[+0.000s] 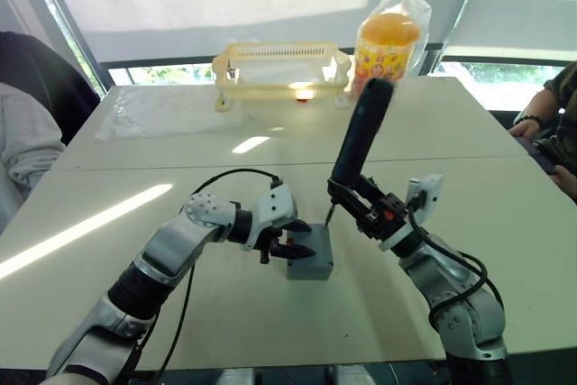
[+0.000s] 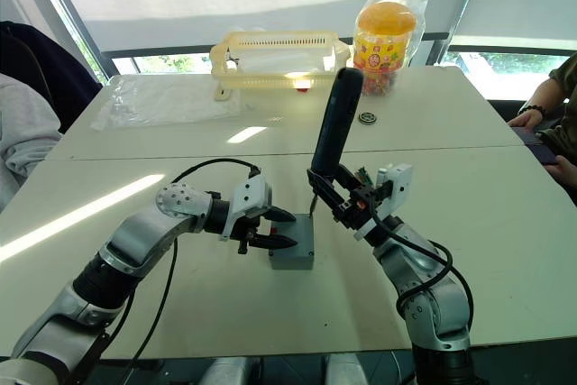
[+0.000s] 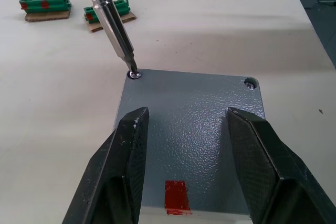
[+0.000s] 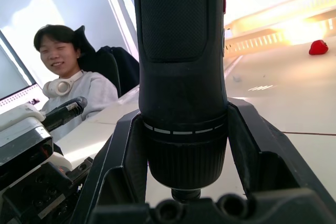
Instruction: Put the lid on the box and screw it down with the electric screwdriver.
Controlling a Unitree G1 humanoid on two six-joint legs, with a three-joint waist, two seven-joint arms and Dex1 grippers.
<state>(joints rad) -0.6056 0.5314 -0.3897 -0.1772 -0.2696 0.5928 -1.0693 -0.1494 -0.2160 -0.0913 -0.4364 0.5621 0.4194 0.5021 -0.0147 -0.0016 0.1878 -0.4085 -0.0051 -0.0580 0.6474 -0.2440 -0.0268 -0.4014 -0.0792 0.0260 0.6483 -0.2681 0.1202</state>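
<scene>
The grey box (image 1: 311, 266) stands near the table's front middle with the lid (image 3: 194, 114) lying on top of it. A red mark (image 3: 176, 203) shows at the lid's left edge. My left gripper (image 1: 293, 248) is open, and its black fingers (image 3: 131, 161) stand spread just over the lid. I cannot tell whether they touch it. My right gripper (image 1: 356, 200) is shut on the electric screwdriver (image 1: 361, 137), which leans up and away. Its metal bit (image 3: 118, 30) rests on a screw (image 3: 135, 74) in one corner of the lid. Another corner shows a screw hole (image 3: 251, 83).
A yellow basket (image 1: 279, 65), a bagged orange snack jar (image 1: 388, 42) and a clear plastic bag (image 1: 162, 110) sit at the table's far side. Two green terminal blocks (image 3: 44, 6) holding screws lie beyond the box. One person (image 1: 22, 132) sits at the left, and another person's hand (image 1: 541, 123) rests at the right edge.
</scene>
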